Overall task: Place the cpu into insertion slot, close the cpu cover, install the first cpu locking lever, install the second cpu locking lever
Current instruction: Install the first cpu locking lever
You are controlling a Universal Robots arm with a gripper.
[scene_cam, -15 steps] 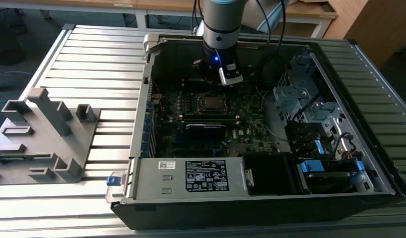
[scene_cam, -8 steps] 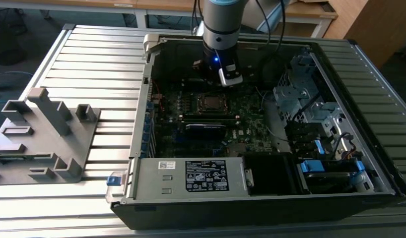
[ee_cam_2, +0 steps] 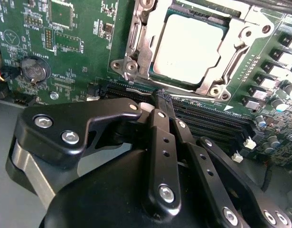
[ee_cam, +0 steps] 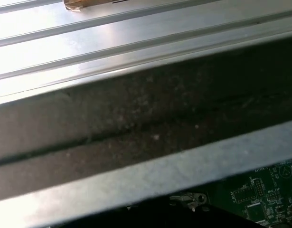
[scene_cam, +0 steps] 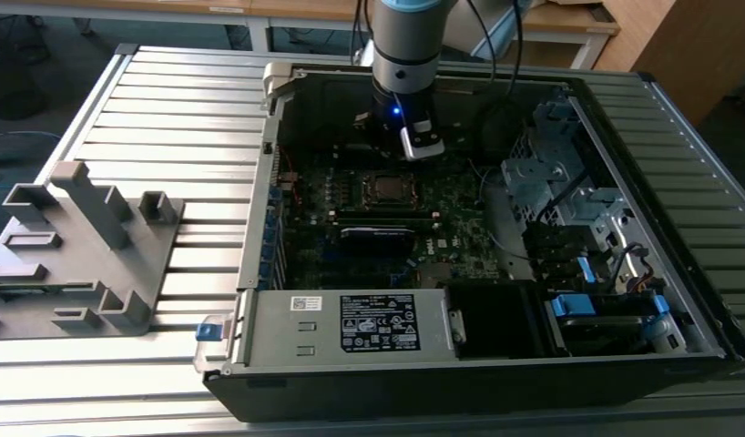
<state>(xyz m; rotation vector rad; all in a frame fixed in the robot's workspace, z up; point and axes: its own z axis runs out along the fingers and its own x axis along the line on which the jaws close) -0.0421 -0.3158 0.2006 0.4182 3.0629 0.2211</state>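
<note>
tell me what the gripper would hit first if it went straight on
Probably the long black memory slots: in the second wrist view the gripper, jaws together, points at them, just short of the cpu cover. Depth is unclear, so it may be the cover's edge instead.

In the exterior view I count one open computer case (scene_cam: 494, 382) with one motherboard (scene_cam: 452, 214) inside, and one power supply box (scene_cam: 348, 323) at its 6 o'clock side. One robot arm (scene_cam: 405, 55) is at 12 o'clock of the case. One grey fixture (scene_cam: 81, 255) stands at 9 o'clock from the case, on one slatted table (scene_cam: 166, 100). The second wrist view shows one cpu (ee_cam_2: 188, 45), one cpu cover (ee_cam_2: 233, 50) and one coin battery (ee_cam_2: 34, 70).
</note>
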